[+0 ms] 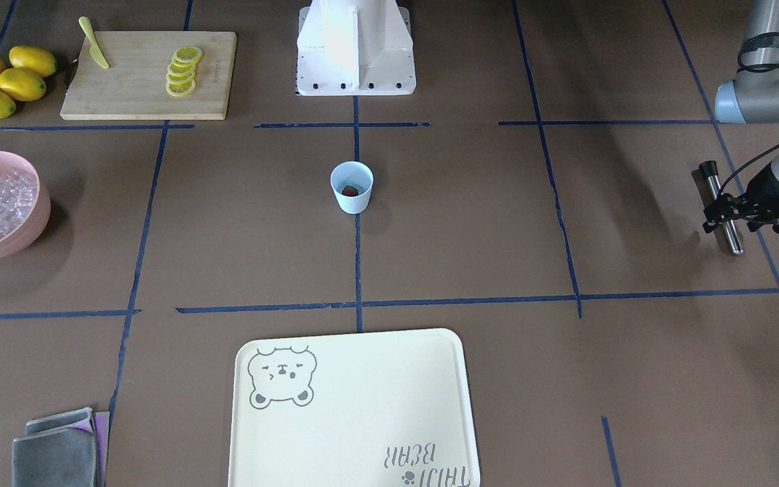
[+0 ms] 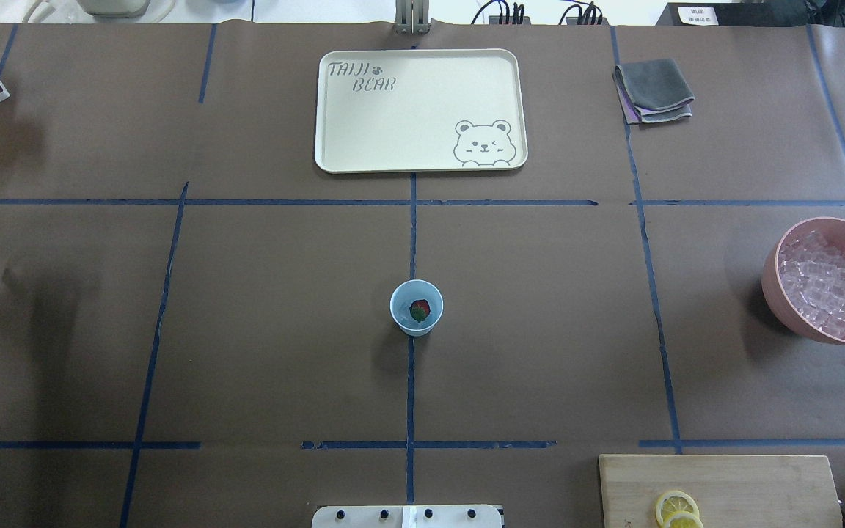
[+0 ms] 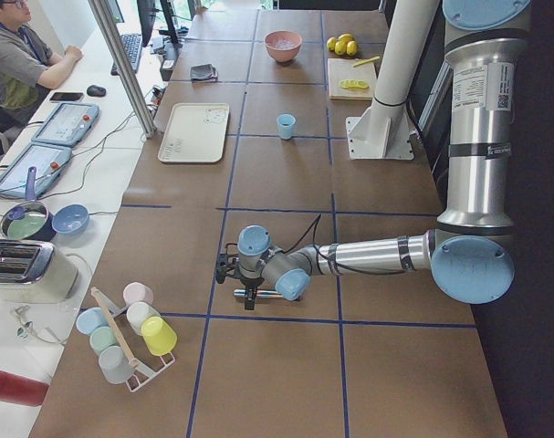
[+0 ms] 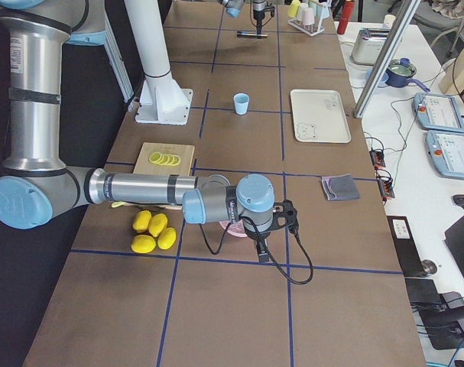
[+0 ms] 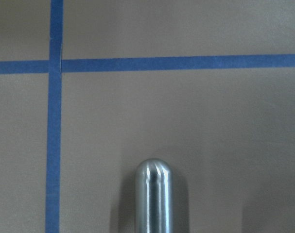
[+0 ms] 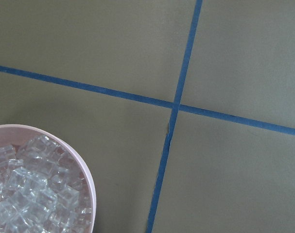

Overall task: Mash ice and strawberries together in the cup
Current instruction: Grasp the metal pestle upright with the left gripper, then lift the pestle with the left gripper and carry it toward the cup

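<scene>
Right gripper [image 4: 261, 238] shows only from the table's end, small and dark, hanging by the pink bowl [image 2: 776, 293]; cannot tell whether its jaws are apart or together. Its own camera shows no fingers, just an arc of the bowl's rim and brown table [image 6: 234, 48] crossed by blue tape [image 6: 188, 48]. Left gripper [image 1: 724, 208] sits at the frame edge, its arm cut off, open over a metal rod [image 1: 733, 237], well apart from the cup [image 2: 416, 308]. Rod: smooth polished steel, round-nosed, black cap at one end. Cup: upright at table centre on a tape line, pale blue plastic, tapered, no handle. Strawberry [image 2: 419, 310] lies in its bottom, red with a green top. Ice [image 2: 829, 286]: clear glassy cubes heaped in the bowl; any in the cup too small to make out
</scene>
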Controlling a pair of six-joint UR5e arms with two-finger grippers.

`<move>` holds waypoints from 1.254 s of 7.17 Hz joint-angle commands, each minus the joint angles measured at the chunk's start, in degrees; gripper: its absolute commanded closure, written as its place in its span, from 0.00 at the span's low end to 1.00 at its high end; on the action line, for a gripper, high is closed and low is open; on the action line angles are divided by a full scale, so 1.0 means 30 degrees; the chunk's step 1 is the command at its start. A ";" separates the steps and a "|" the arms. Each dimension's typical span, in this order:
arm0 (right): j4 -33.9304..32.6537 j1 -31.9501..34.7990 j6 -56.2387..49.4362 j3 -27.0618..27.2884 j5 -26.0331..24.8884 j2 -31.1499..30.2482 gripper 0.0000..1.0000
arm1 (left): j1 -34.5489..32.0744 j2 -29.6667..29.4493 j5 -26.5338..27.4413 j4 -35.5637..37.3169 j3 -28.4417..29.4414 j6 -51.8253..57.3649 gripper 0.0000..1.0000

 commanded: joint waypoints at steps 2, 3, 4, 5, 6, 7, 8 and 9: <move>0.0029 0.0000 0.0000 0.0010 0.0000 -0.0029 0.01 | 0.0029 0.0000 -0.0007 0.0000 0.0065 0.0069 0.54; 0.0029 0.0000 0.0000 0.0010 0.0000 -0.0029 0.01 | 0.0029 0.0000 -0.0007 0.0029 0.0035 0.0156 0.77; 0.0029 0.0000 0.0000 0.0039 0.0000 -0.0029 0.01 | -0.0029 0.0029 -0.0036 0.0029 -0.0110 0.0186 0.92; 0.0029 0.0000 0.0000 0.0040 0.0000 -0.0029 0.01 | -0.0087 0.0116 -0.0181 0.0058 -0.0489 0.0477 0.99; 0.0029 0.0000 0.0000 0.0040 0.0000 -0.0029 0.01 | -0.0204 0.0204 -0.0241 0.0233 -0.1275 0.0538 1.00; 0.0029 0.0000 0.0000 0.0069 0.0000 -0.0029 0.01 | -0.0205 0.0234 -0.0619 0.0757 -0.2502 0.0538 1.00; 0.0029 0.0000 0.0000 0.0098 0.0029 -0.0029 0.01 | -0.0872 0.0234 -0.0767 0.1719 -0.4341 0.0538 1.00; 0.0000 0.0000 0.0000 0.0359 0.0000 -0.0029 0.01 | -0.1662 0.0234 -0.0769 0.3034 -0.6854 0.0596 1.00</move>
